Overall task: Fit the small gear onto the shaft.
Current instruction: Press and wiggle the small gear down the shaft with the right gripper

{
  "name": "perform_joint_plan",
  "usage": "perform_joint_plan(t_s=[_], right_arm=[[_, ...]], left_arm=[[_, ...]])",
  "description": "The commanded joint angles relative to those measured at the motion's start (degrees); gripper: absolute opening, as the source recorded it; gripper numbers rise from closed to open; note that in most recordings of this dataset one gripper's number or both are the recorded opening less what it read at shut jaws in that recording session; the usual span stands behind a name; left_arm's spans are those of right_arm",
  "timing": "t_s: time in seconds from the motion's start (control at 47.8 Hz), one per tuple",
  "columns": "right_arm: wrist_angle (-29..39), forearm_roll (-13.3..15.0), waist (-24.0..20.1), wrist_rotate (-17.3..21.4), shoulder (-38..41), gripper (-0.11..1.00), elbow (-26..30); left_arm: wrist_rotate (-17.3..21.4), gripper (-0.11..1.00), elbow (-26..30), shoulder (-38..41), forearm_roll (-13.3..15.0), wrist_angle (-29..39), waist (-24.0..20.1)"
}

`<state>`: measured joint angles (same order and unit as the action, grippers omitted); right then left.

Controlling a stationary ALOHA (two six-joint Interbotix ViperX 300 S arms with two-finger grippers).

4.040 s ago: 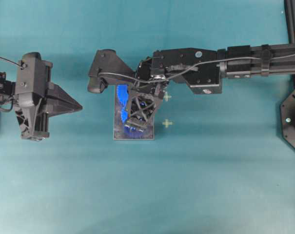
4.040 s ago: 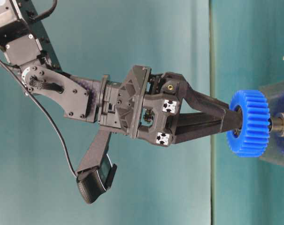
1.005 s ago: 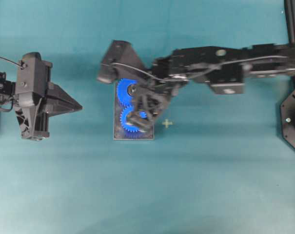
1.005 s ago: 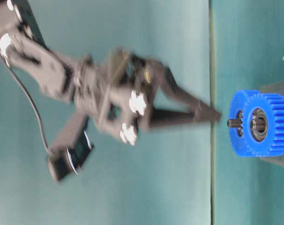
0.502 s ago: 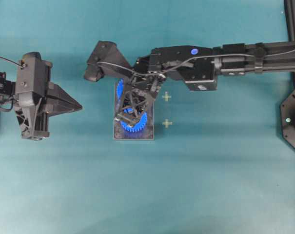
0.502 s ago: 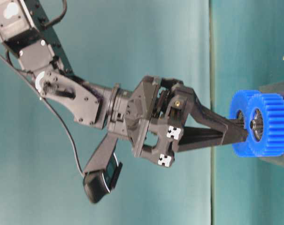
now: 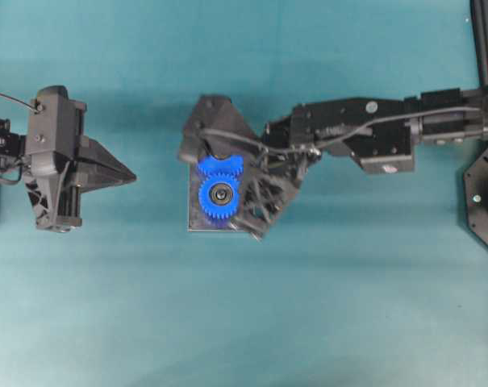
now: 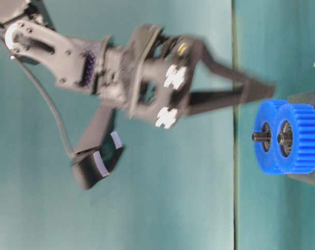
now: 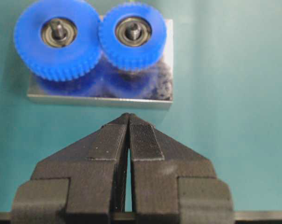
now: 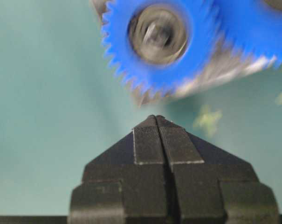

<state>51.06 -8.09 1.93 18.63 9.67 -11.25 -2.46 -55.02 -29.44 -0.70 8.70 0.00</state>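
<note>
The small gear (image 7: 210,201) (image 9: 113,49) (image 8: 302,124) (image 10: 131,70) sits on the shaft (image 9: 133,32) (image 8: 282,138), whose tip pokes through its dark bearing ring. It stands on the grey plate (image 7: 195,224) (image 9: 99,99), meshed with the larger blue gear (image 9: 33,53) (image 7: 230,166) (image 8: 261,117). My right gripper (image 7: 257,232) (image 8: 269,89) (image 10: 155,116) is shut and empty. It hangs blurred above and beside the small gear, touching nothing. Well short of the plate's left side, my left gripper (image 7: 135,175) (image 9: 129,115) is shut, empty and pointing at the plate.
The right arm and its camera housing (image 7: 211,121) cover the plate's far end and part of the larger gear from overhead. A yellow cross mark (image 10: 206,119) lies on the teal table beside the plate. A black frame (image 7: 485,201) borders the right edge.
Half a second ago the right gripper's shut tips were down at the small gear. They have since lifted off and swung aside. The gear stays on the shaft; the left arm has not moved.
</note>
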Motion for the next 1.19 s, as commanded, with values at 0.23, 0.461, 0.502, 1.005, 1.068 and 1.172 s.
perform_joint_plan(t_s=[0.23,0.461,0.502,1.005,1.068,1.172], right_arm=[[-2.5,0.6,1.9,-3.1,6.2,-0.02,9.8],[-0.8,0.7,3.2,-3.4,8.4,-0.02,10.1],[-0.3,0.7,3.3,-3.4,8.2,-0.02,9.3],[0.5,-0.3,1.0,-2.9,0.2,-0.02,-1.4],[0.5,-0.3,0.2,-3.1,-0.6,-0.02,-2.0],[0.4,-0.3,-0.4,-3.4,-2.4,-0.02,-2.9]], left_arm=[[-0.1,0.0,1.0,-0.4,-0.1,-0.5,0.0],[0.0,0.0,1.0,-0.4,-0.1,-0.4,0.0],[0.0,0.0,1.0,-0.4,-0.1,-0.5,0.0],[0.1,0.0,0.8,-0.2,-0.1,-0.5,0.0],[0.1,0.0,0.7,-0.3,-0.1,-0.5,0.0],[0.2,0.0,0.8,-0.3,-0.1,-0.5,-0.1]])
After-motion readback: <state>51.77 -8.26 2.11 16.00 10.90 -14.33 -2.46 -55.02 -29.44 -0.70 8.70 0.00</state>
